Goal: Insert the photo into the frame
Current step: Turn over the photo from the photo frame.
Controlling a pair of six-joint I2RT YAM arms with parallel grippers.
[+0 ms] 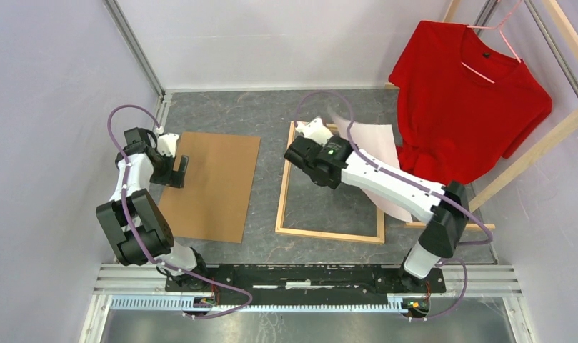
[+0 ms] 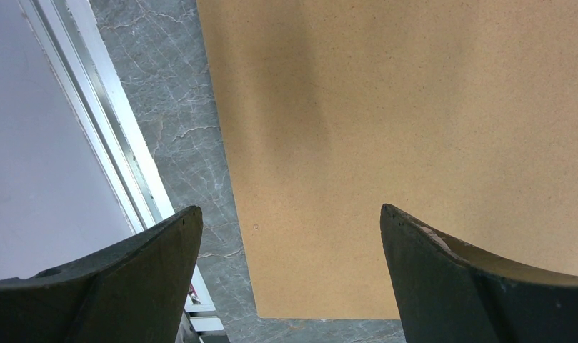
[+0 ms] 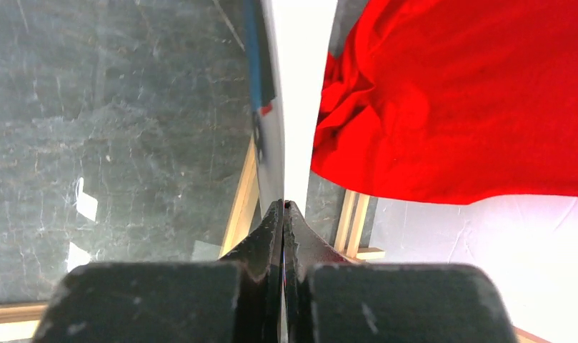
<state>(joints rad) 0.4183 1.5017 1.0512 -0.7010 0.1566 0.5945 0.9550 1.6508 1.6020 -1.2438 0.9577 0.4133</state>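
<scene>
One frame (image 1: 329, 234) lies on the desk (image 1: 264, 114). Left of it is one brown board (image 1: 211, 186). At its right are one photo (image 1: 375, 143), one red T-shirt (image 1: 464, 114), one hanger (image 1: 496, 36) and one wooden rack (image 1: 536, 146). There are two grippers: the left gripper (image 1: 177, 171) and the right gripper (image 1: 305, 128).

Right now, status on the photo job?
Left gripper open over backing board. Right gripper shut on photo, edge-on over frame. Photo not in. Red T-shirt hangs close right.

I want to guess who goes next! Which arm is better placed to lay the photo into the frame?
The right arm. Its right gripper is shut on the photo, held over the frame. The left gripper hangs open over the brown board, holding nothing.
</scene>
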